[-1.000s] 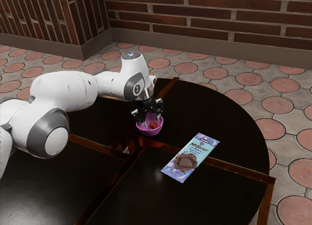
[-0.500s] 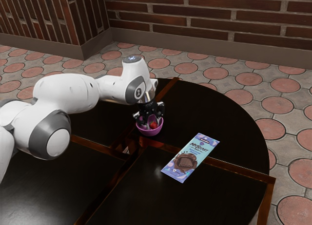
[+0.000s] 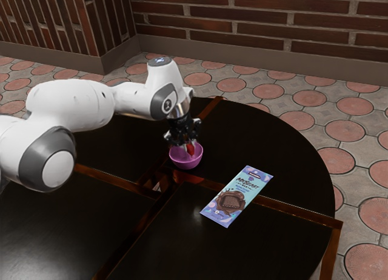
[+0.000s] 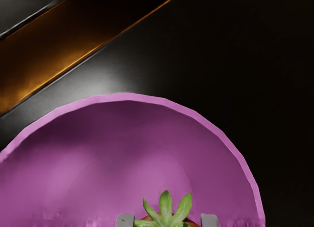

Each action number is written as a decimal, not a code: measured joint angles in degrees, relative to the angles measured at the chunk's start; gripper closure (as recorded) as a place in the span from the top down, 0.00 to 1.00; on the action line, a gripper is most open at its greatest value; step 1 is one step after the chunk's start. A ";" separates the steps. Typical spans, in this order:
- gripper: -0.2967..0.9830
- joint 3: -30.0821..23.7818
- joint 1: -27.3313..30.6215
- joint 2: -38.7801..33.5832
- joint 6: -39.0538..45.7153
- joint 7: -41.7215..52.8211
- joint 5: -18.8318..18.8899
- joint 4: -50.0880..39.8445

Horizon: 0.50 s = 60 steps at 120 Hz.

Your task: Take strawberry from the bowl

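Raised strawberry (image 4: 167, 214), red, green-leaved

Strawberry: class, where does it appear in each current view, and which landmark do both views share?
Exterior view: the strawberry is near the picture's middle, held by the pincer at the mouth of the pink bowl.
Wrist view: its green leaves and a little red lie between the pincer's tips, with the bowl's inside behind.
Shared landmark: the pink bowl.
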 joint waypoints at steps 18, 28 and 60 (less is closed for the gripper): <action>0.18 0.14 -3.38 -10.88 -0.13 -0.79 0.16 -13.87; 0.20 0.10 -4.77 -15.47 -0.19 -1.18 -0.40 -20.91; 0.22 -0.27 -6.20 -23.25 -0.21 -1.80 -5.36 -34.74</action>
